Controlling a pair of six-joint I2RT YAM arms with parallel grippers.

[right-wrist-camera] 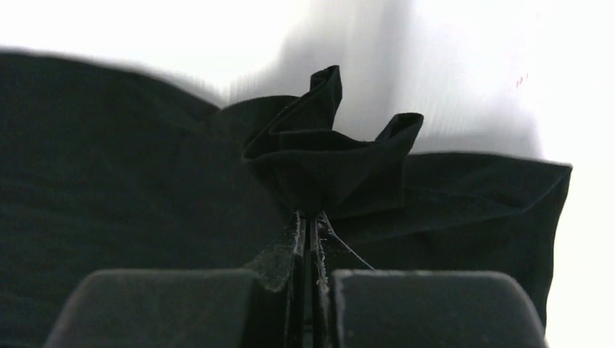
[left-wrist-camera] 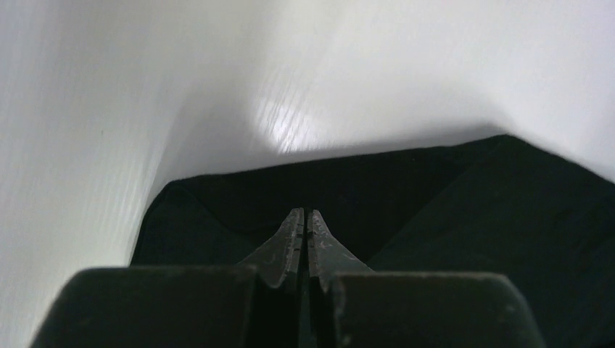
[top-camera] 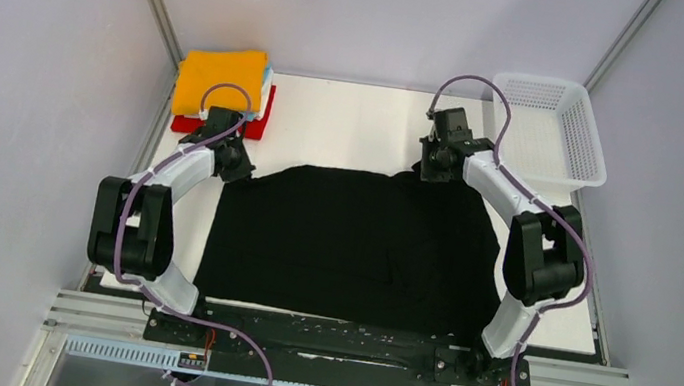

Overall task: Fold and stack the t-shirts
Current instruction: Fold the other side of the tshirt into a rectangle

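The black t-shirt (top-camera: 351, 245) lies spread over the middle of the worktop (top-camera: 348, 123), and I have a claw at each far corner. The right claw (right-wrist-camera: 308, 217) is clamped fully shut on a puckered bunch of cloth at the far-right edge. The left claw (left-wrist-camera: 304, 221) is closed tight at the far-left corner, but from its wrist view I cannot tell whether any cloth sits between the jaws.

That is my main worry. If only one side is truly held, lifting both arms would drag the shirt askew and the fold would come out crooked. The right grip is a thick wad, so it may carry more than one layer and crease the fold. The left arm also works close to the stack of folded t-shirts (top-camera: 222, 85), and a wide swing could knock it.
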